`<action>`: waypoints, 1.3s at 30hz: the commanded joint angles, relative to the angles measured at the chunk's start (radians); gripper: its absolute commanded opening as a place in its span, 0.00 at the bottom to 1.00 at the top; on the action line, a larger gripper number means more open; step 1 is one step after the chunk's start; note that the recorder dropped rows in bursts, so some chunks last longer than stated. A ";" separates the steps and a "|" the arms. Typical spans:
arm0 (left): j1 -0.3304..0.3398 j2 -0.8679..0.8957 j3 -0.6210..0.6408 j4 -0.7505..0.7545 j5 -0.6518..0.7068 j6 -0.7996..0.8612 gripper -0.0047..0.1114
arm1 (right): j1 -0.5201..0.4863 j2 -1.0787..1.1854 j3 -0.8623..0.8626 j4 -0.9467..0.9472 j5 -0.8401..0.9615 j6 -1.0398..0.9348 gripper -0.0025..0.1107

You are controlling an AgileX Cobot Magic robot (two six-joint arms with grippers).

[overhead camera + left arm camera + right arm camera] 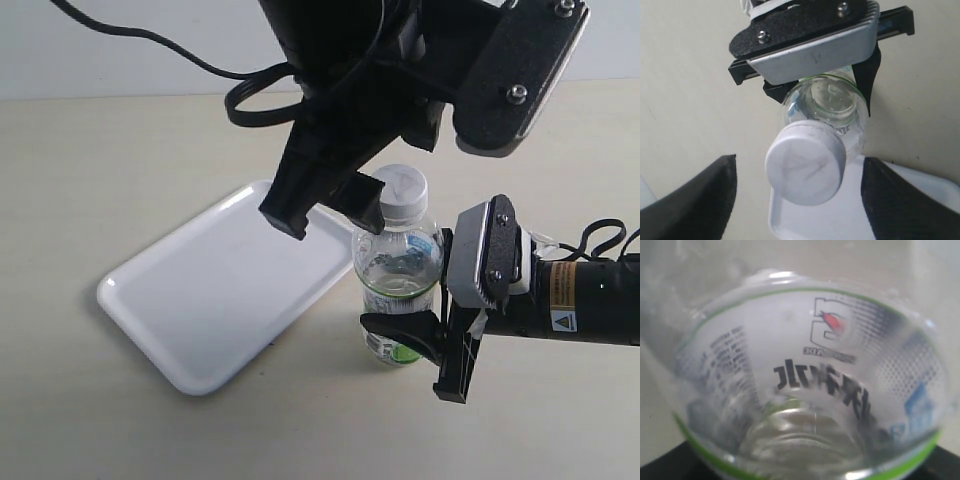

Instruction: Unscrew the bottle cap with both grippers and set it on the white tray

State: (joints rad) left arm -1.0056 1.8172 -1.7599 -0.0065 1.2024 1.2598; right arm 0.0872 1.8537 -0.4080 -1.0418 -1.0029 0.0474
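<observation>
The clear bottle (397, 285) stands upright on the table just right of the white tray (190, 310). Its white ribbed bottle cap (403, 194) sits on the neck. My right gripper (392, 322), grey-white with a yellow label, is shut on the bottle's lower labelled body; the bottle (805, 375) fills the right wrist view. My bulky black left gripper (325, 215) hangs over the cap from above and stands open. In the left wrist view the cap (805, 162) lies between its two fingers (695, 200) with a gap on each side, touching neither.
The tray's corner (774, 216) shows just beneath the cap in the left wrist view. A black cable (150, 40) trails from the left arm at the back. Around the tray and bottle lies beige table (90, 160).
</observation>
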 commanded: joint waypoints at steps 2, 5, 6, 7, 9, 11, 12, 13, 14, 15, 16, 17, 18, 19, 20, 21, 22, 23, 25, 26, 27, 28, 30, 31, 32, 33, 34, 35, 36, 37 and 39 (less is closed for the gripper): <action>-0.005 0.009 0.002 -0.004 -0.005 0.018 0.62 | 0.001 0.010 0.003 -0.005 0.112 -0.008 0.02; -0.005 0.010 0.002 -0.004 -0.008 0.023 0.61 | 0.001 0.010 0.003 -0.005 0.112 -0.008 0.02; -0.005 0.010 0.002 -0.004 -0.008 0.023 0.60 | 0.001 0.010 0.003 -0.005 0.112 -0.008 0.02; -0.005 0.010 0.002 -0.004 -0.010 0.023 0.57 | 0.001 0.010 0.003 -0.005 0.112 -0.008 0.02; -0.005 0.010 0.002 -0.004 -0.009 0.023 0.52 | 0.001 0.010 0.003 -0.005 0.112 -0.008 0.02; -0.005 0.010 0.002 -0.004 -0.009 0.023 0.47 | 0.001 0.010 0.003 -0.005 0.112 -0.008 0.02; -0.005 0.010 0.002 -0.004 -0.009 0.023 0.46 | 0.001 0.010 0.003 -0.005 0.112 -0.008 0.02; -0.005 0.010 0.002 -0.004 -0.009 0.023 0.46 | 0.001 0.010 0.003 -0.005 0.112 -0.008 0.02; -0.005 0.010 0.002 -0.004 -0.009 0.023 0.46 | 0.001 0.010 0.003 -0.005 0.114 -0.008 0.02; -0.005 0.010 0.002 -0.004 -0.009 0.023 0.46 | 0.001 0.010 0.003 -0.005 0.121 -0.008 0.02; -0.005 0.010 0.002 -0.004 -0.009 0.023 0.46 | 0.001 0.010 0.003 -0.005 0.121 -0.008 0.02; -0.005 0.010 0.002 -0.004 -0.009 0.023 0.46 | 0.001 0.010 0.003 -0.005 0.121 -0.008 0.02; -0.005 0.010 0.002 -0.004 -0.009 0.023 0.46 | 0.001 0.010 0.003 -0.005 0.118 -0.008 0.02; -0.005 0.010 0.002 -0.004 -0.008 0.023 0.46 | 0.001 0.010 0.003 -0.005 0.118 -0.008 0.02; -0.005 0.010 0.002 -0.004 -0.005 0.023 0.46 | 0.001 0.010 0.003 -0.005 0.118 -0.008 0.02; -0.005 0.010 0.002 -0.004 -0.005 0.023 0.45 | 0.001 0.010 0.003 -0.005 0.118 -0.008 0.02; -0.005 0.010 0.002 -0.004 -0.005 0.023 0.44 | 0.001 0.010 0.003 -0.005 0.118 -0.008 0.02; -0.005 0.010 0.002 -0.004 -0.003 0.023 0.41 | 0.001 0.010 0.003 -0.005 0.118 -0.008 0.02; -0.005 0.010 0.002 -0.004 0.003 0.023 0.30 | 0.001 0.010 0.003 -0.005 0.118 -0.008 0.02; -0.005 0.010 0.002 -0.006 0.008 0.023 0.25 | 0.001 0.010 0.003 -0.005 0.118 -0.008 0.02; -0.005 0.010 0.002 -0.006 0.013 0.023 0.19 | 0.001 0.010 0.003 -0.005 0.118 -0.008 0.02; -0.005 0.010 0.002 -0.006 0.016 0.023 0.12 | 0.001 0.010 0.003 -0.005 0.118 -0.008 0.02; -0.005 0.010 0.002 -0.006 0.019 0.018 0.04 | 0.001 0.010 0.003 -0.005 0.118 -0.008 0.02; -0.005 0.010 0.002 -0.006 0.019 0.005 0.04 | 0.001 0.010 0.003 -0.005 0.118 -0.008 0.02; -0.005 0.010 0.002 -0.006 0.019 -0.022 0.04 | 0.001 0.010 0.003 -0.005 0.118 -0.008 0.02; -0.005 0.010 0.002 -0.006 0.017 -0.045 0.04 | 0.001 0.010 0.003 -0.005 0.118 -0.008 0.02; -0.005 0.010 0.002 -0.006 0.017 -0.071 0.04 | 0.001 0.010 0.003 -0.005 0.118 -0.008 0.02; -0.008 0.010 0.002 -0.006 0.017 -0.111 0.04 | 0.001 0.010 0.003 -0.005 0.118 -0.008 0.02; -0.008 0.010 0.002 0.000 0.017 -0.156 0.04 | 0.001 0.010 0.003 -0.005 0.118 -0.008 0.02; -0.008 0.010 0.002 0.006 0.019 -0.195 0.04 | 0.001 0.010 0.003 -0.005 0.118 -0.008 0.02; -0.008 0.010 0.002 0.006 0.019 -0.263 0.04 | 0.001 0.010 0.003 -0.005 0.118 -0.015 0.02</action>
State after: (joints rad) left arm -1.0097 1.8292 -1.7599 0.0000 1.2024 1.1021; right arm 0.0872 1.8537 -0.4080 -1.0418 -0.9996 0.0549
